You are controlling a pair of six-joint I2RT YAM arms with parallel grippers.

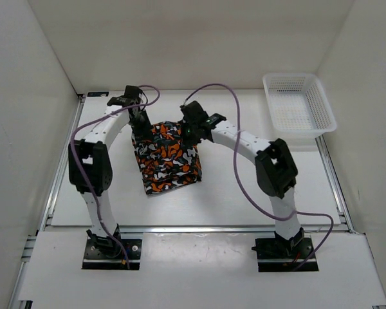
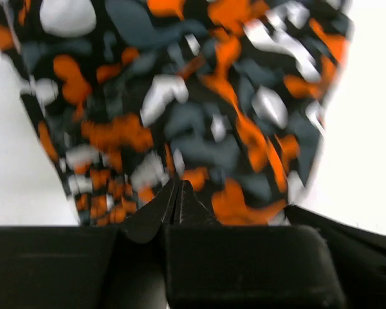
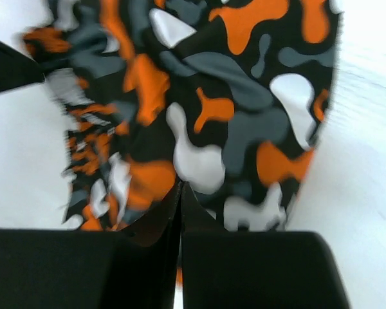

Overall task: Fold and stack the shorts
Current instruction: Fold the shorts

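Note:
The shorts (image 1: 168, 162), printed in orange, black, grey and white blotches, lie folded into a rough square left of the middle of the table. My left gripper (image 1: 140, 132) is at their far left corner and my right gripper (image 1: 190, 135) at their far right corner. In the left wrist view the cloth (image 2: 199, 109) narrows down to the gripper (image 2: 179, 184), whose jaws are pressed together on its edge. The right wrist view shows the same: the shorts (image 3: 206, 96) run into the shut gripper (image 3: 181, 187). Both wrist views are blurred.
A white mesh basket (image 1: 299, 106) stands at the back right of the table. White walls close in the left, right and far sides. Purple cables arc over both arms.

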